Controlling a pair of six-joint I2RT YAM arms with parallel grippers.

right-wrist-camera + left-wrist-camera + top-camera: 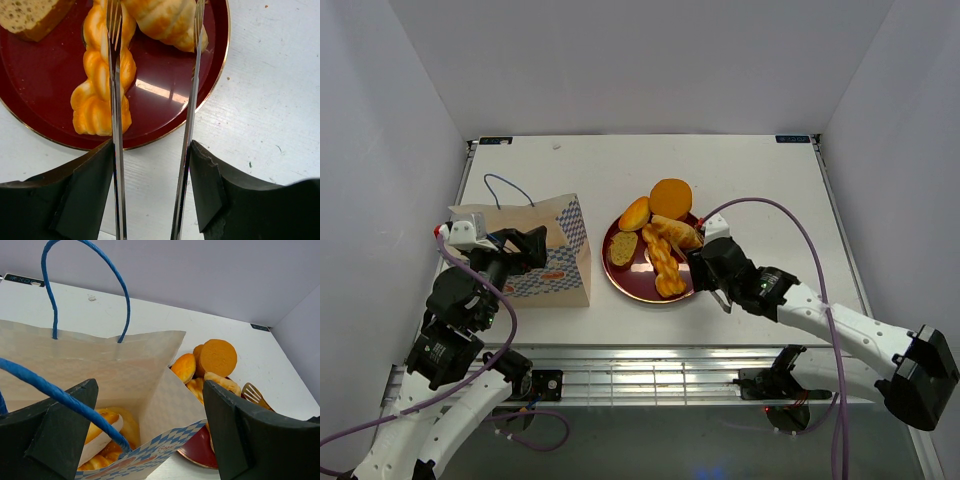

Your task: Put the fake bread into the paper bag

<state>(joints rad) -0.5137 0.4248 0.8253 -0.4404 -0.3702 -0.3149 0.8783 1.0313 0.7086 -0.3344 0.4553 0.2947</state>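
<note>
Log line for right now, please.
left gripper: open at paper bag mouth | right gripper: holds tongs, spread around croissant-like roll on plate | bread piece inside bag

In the right wrist view the top edge cuts off the tongs [116,125], plate [160,100] and fake bread [165,20].

Paper bag [560,262]: tan kraft, blue-and-white checkered band, orange bread pics; inside pale w/ faint check. Cord handles [87,270]: blue. Fake bread [665,235]: glossy orange-golden. Braided stick [100,85] has paler yellow highlights. 1 slice [25,15] is beige, speckled, w/ brown crust. Plate [165,107]: dark red, thin gold rim. Tongs [116,125]: silver. Left gripper [150,385] and right gripper [151,145]: black. Table [770,180]: white. Cables [829,330]: purple.
</note>
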